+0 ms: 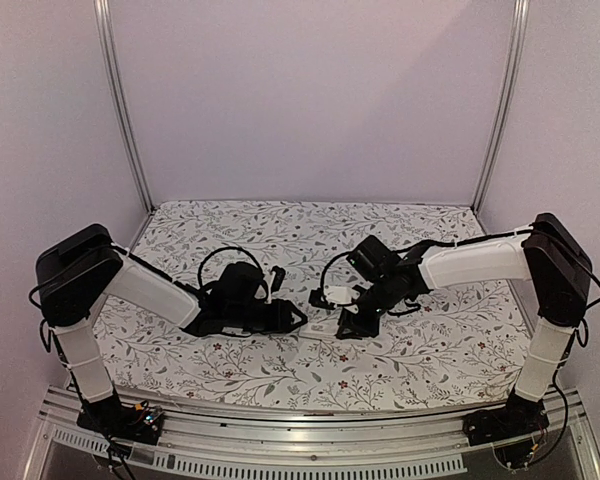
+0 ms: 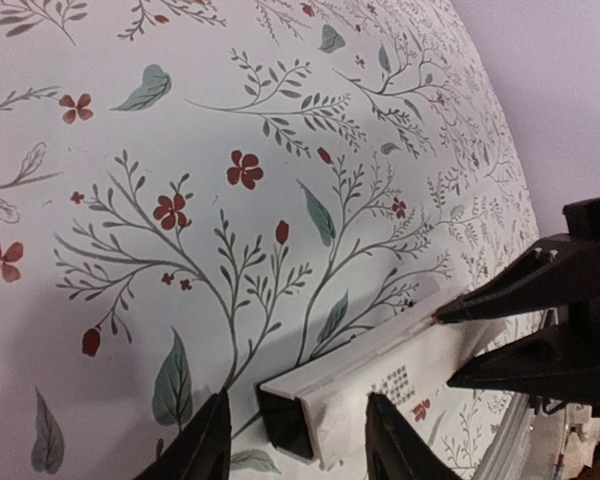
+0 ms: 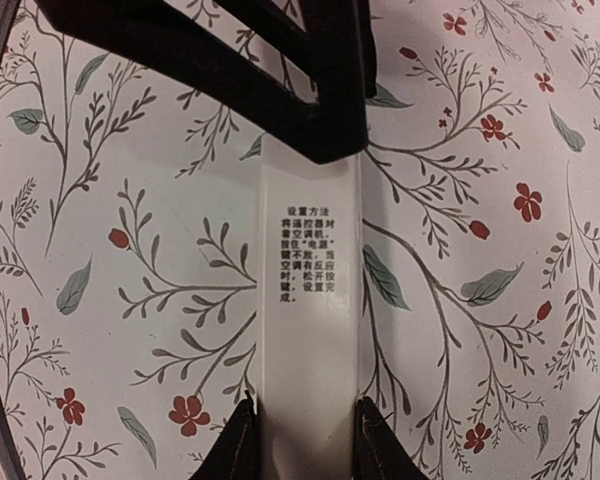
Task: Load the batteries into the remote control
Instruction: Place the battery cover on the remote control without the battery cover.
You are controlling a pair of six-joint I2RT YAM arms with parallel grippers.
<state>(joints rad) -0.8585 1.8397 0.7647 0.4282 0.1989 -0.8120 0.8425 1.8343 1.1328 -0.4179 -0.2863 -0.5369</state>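
White remote (image 3: 310, 280) at desk (image 1: 230, 230) centre, right gripper (image 3: 304, 410) clamping one end; left gripper (image 2: 298, 405) straddles open end, fingers (image 2: 205, 445) apart. Batteries not visible; bay (image 2: 283, 425) looks empty, loading outstanding.

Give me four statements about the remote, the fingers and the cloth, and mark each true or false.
1. The right fingers clamp the remote control. True.
2. The remote control's face carries printed text. True.
3. The left fingers are far from the remote control. False: they straddle its dark end.
4. The tablecloth is plain. False: it has a leaf and flower print.
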